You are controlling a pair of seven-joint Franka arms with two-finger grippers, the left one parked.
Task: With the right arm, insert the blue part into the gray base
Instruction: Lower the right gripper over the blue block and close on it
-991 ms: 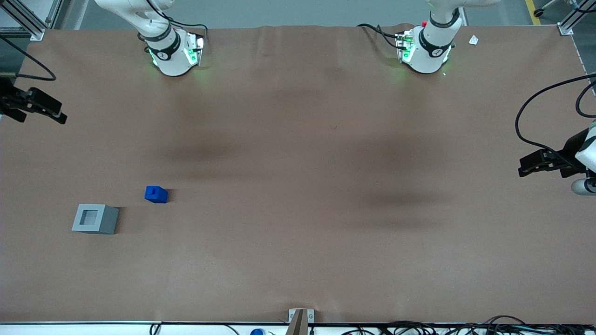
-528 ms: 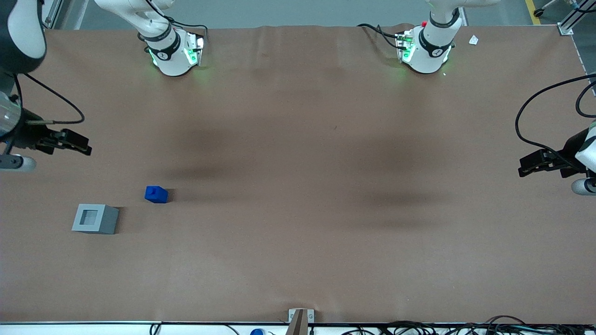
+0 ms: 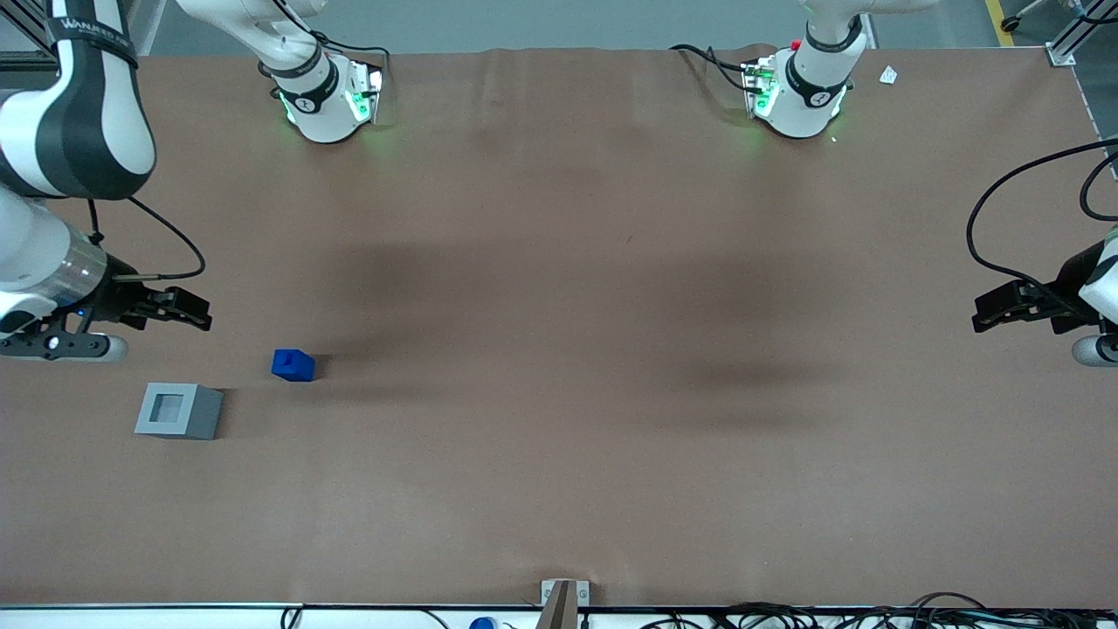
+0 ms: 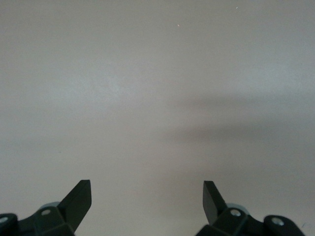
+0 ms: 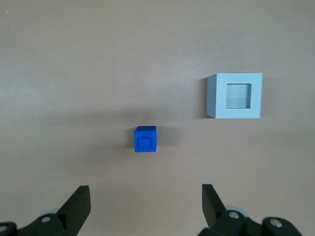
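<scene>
The blue part (image 3: 293,364) lies on the brown table, knob end up; it also shows in the right wrist view (image 5: 145,139). The gray base (image 3: 178,411) stands beside it, a little nearer the front camera and closer to the working arm's end, recess facing up; it also shows in the right wrist view (image 5: 235,96). The right arm (image 3: 74,114) reaches in from the working arm's end. Its gripper (image 3: 194,311) hangs open and empty above the table, farther from the front camera than both parts; its spread fingertips frame bare table in the right wrist view (image 5: 146,199).
The two arm bases (image 3: 327,96) stand at the table's edge farthest from the front camera. Cables (image 3: 786,616) run along the table's front edge. A small bracket (image 3: 563,598) sits at the front edge's middle.
The right arm has swung in from the working arm's end; its gripper has moved nearer the front camera and toward the blue part. Both parts have stayed still.
</scene>
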